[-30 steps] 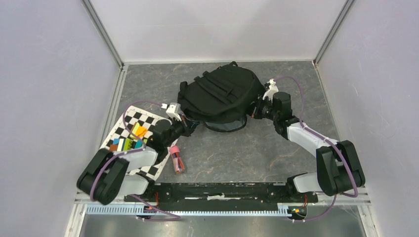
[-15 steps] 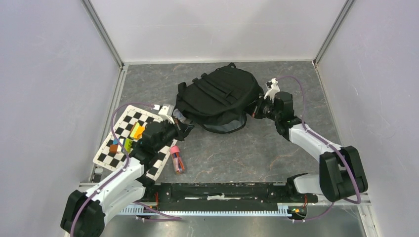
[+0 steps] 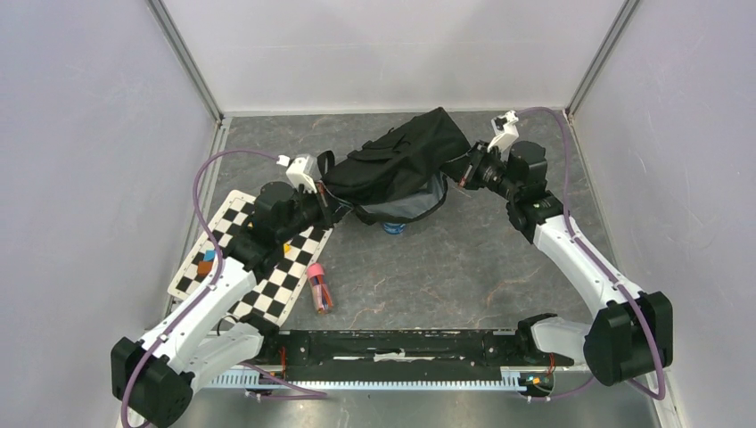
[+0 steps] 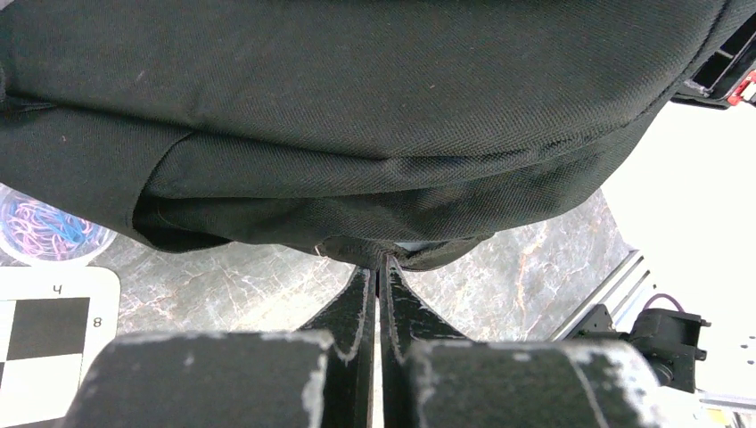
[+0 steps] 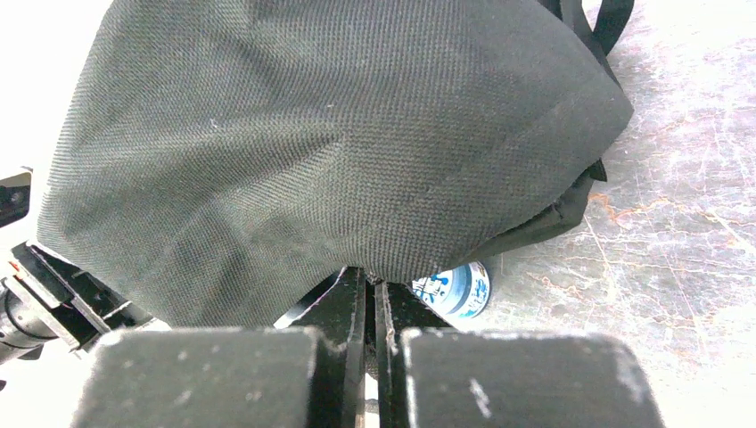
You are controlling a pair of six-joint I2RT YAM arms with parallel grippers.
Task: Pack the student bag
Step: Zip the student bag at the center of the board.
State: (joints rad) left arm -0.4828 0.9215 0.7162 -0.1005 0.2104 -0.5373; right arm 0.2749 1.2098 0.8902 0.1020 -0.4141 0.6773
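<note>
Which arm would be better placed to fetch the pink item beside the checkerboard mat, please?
Left, probably: the pink item lies close to the left gripper and far from the right gripper. Both are shut on the student bag, so left must release first.

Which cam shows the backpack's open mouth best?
Top external. The student bag is held up between both arms, and its grey lining shows along the near, lower edge. Both the left wrist and right wrist views show mostly black outer fabric pinched in shut jaws, and the opening cannot be made out in either.
</note>
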